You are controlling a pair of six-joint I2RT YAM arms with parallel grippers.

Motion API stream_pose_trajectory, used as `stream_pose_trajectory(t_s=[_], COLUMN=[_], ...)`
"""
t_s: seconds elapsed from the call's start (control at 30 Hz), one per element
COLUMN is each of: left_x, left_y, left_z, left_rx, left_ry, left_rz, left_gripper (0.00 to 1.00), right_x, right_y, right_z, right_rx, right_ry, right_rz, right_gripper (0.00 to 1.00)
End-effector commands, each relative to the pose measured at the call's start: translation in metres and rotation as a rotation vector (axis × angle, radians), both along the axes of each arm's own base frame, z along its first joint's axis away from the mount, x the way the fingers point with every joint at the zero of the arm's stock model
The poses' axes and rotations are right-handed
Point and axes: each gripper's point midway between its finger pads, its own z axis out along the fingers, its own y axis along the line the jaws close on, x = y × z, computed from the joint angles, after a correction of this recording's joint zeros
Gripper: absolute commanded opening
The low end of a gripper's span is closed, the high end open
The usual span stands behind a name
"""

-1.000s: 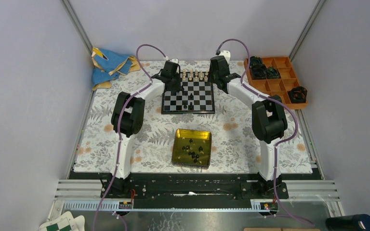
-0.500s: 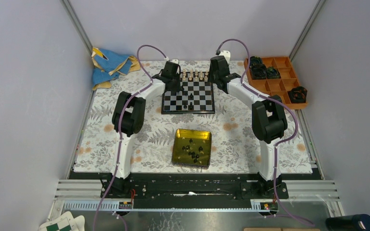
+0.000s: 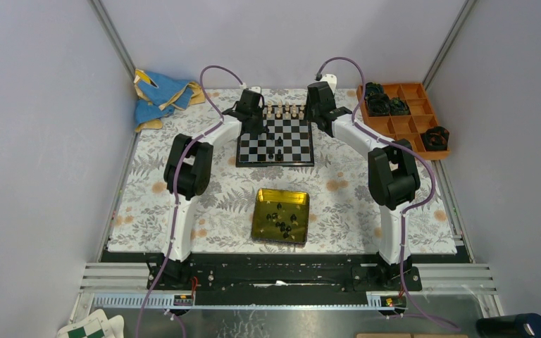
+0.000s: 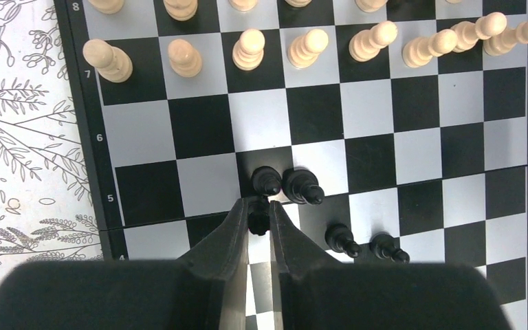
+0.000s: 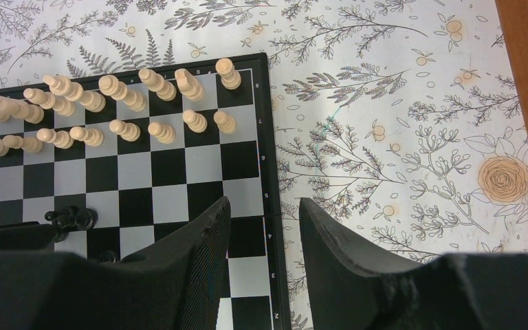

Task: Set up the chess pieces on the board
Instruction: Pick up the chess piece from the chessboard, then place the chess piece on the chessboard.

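The left claw [image 4: 259,212] is down on the board [image 4: 199,127], toward its left side, with its two fingers [image 4: 228,237] pinched nearly together around a small black piece [image 4: 258,220], so it looks to be gripping it. Just past the fingertips stand two more black pieces [image 4: 267,181], side by side and close enough that I can't tell whether they touch. Another dark pair [image 4: 342,238] leans a little to the right of the claw. The cream pieces [image 4: 307,47] fill the two far rows of the board. The right claw [image 5: 261,227] hangs over the board's right edge, its fingers spread apart with nothing between them. From above, the board sits at the far middle of the flower-patterned desk [image 3: 148,183]. Nearer the arm bases lies a square yellow tin [image 3: 259,211] with several loose black figures [image 3: 280,224] inside. An orange tray [image 3: 412,91] with compartments lies at the far right and a blue cloth [image 3: 156,95] at the far left.
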Motion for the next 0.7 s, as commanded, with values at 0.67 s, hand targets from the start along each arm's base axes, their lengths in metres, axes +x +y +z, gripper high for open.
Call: stream_pose_trajectory(t_s=[0.67], left_x=[-0.073], left_y=[0.045], left_z=[0.040], left_rx=[0.089], left_ry=[0.032], left_rz=[0.146], left_gripper=[0.00], right_x=[-0.001], right_y=[-0.002], right_z=[0.045], right_rx=[0.013], right_ry=[-0.072], right_rz=[0.016], right_gripper=[0.48])
